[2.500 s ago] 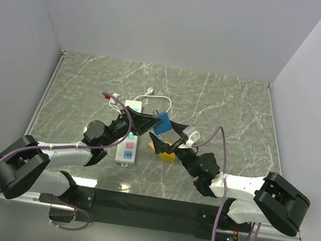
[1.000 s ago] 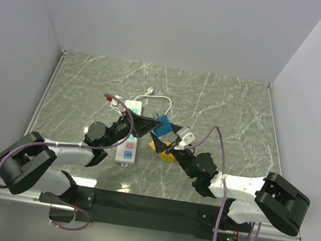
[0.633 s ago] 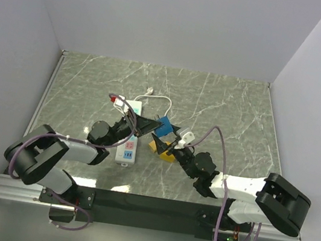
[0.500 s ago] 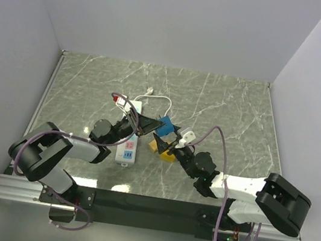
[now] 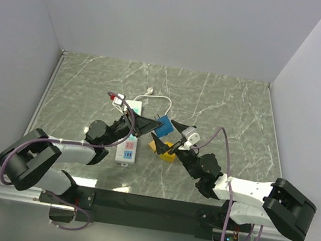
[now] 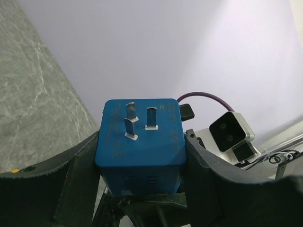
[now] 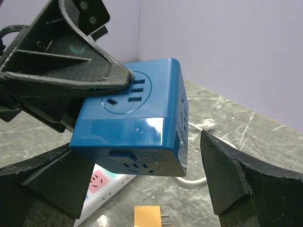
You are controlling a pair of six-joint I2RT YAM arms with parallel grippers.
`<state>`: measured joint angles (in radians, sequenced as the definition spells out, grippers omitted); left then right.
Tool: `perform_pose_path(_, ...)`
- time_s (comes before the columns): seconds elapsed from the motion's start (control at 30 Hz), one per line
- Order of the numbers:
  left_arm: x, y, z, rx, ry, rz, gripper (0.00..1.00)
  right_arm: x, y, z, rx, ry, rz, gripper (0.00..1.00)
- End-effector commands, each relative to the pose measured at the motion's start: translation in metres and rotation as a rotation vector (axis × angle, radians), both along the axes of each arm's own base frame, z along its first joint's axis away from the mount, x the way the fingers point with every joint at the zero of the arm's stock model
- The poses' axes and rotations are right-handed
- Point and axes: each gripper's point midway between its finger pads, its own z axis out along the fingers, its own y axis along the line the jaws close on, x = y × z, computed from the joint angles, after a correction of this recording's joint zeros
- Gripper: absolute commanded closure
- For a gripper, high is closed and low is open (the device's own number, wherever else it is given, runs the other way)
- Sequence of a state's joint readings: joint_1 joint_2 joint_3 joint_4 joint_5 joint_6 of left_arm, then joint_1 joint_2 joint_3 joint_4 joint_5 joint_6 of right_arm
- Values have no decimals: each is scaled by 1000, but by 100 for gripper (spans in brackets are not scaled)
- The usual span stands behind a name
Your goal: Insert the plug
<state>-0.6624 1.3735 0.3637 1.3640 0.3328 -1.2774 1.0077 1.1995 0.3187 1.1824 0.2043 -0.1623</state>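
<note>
- Our left arm is held raised above the near-left part of the worktop (image 5: 230,107). It reaches toward the middle, passing over the white power strip (image 5: 127,151).
- The left gripper (image 5: 149,125) has its jaws clamped on the sides of the blue plug cube (image 6: 139,142). The cube hangs above the worktop's middle, with its prongs facing back at the left wrist.
- A yellow plug (image 5: 165,150) lies on the worktop just right of the strip.
- The right gripper (image 5: 169,135) straddles the cube with its jaws spread wide, and its right finger is clearly apart from it.
- We judge the step to be a mid-air handover or regrasp. Next, we think, the prongs must be turned down, lined up with a strip socket and pressed in squarely.
</note>
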Motion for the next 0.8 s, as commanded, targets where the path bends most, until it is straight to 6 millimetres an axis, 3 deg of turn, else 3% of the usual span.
perform_pose_path(0.0,-40,14,57,-168,-279,-76,100,-28,-64,153,562,-333,-44,7)
perform_pose_path(0.37,-45,15,60,-179,-288,-81,99,-35,-69,155,554,-346,-32,5)
perform_pose_path(0.77,-49,21,74,-191,-315,-58,100,-29,-58,130,508,-280,-15,4)
